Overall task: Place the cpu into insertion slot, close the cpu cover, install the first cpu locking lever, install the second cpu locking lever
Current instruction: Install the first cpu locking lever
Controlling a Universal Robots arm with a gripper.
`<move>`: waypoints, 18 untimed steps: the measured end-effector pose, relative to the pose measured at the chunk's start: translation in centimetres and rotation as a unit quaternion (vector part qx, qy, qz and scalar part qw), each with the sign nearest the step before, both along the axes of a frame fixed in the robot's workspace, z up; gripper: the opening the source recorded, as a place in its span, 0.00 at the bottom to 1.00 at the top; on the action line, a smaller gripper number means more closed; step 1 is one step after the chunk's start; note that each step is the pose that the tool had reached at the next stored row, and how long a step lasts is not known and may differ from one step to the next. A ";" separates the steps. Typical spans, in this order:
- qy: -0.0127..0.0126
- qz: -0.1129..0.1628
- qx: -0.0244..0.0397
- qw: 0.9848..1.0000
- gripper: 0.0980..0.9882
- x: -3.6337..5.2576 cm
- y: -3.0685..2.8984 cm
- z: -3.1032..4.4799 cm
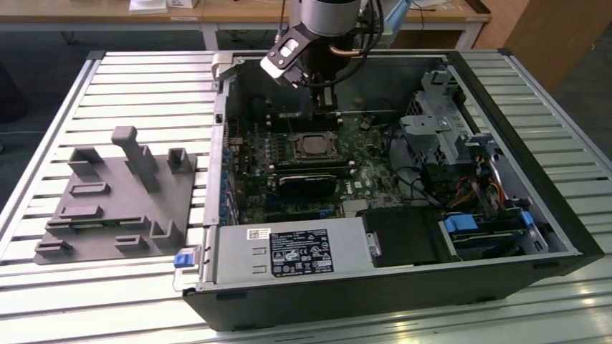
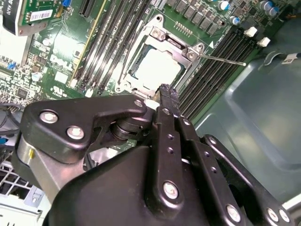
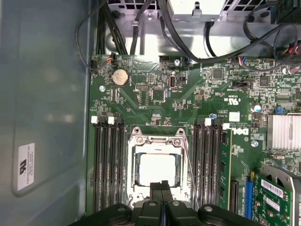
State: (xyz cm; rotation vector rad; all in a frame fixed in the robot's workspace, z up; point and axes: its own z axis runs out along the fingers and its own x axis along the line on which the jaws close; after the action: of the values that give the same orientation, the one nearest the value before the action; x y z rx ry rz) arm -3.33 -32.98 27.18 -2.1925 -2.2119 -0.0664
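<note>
Two fingers [image 3: 156, 189] pressed together, nothing gripped. Tips sit at the edge of the cover [image 3: 155, 142]; contact cannot be told. One cpu [image 3: 157, 169] lies in the slot [image 3: 137, 165], with the one cover down flat around it. One thin lever [image 2: 221, 60] juts out free beside the socket. One open case [image 1: 535, 179] on the bench [image 1: 57, 107]. One grey fixture [image 1: 115, 193] lies just beside it, on the exterior view's left.

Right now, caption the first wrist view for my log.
Shut gripper at the edge of the cpu cover, cpu showing through its window.
</note>
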 end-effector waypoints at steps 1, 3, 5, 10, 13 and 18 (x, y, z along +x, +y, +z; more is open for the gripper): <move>0.000 0.000 0.000 1.000 0.01 0.00 0.00 0.15; 0.000 0.000 0.000 1.000 0.01 0.01 0.00 0.44; 0.000 0.000 0.000 1.000 0.01 0.01 0.00 0.76; 0.000 0.000 0.000 1.000 0.01 0.03 0.00 1.59; 0.000 0.000 0.000 1.000 0.01 0.03 0.00 2.26; 0.000 0.000 0.000 1.000 0.01 0.03 0.00 2.99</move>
State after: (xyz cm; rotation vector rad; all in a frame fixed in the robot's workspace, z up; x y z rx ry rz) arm -3.30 -32.98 30.18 -2.1934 -2.2113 -0.0661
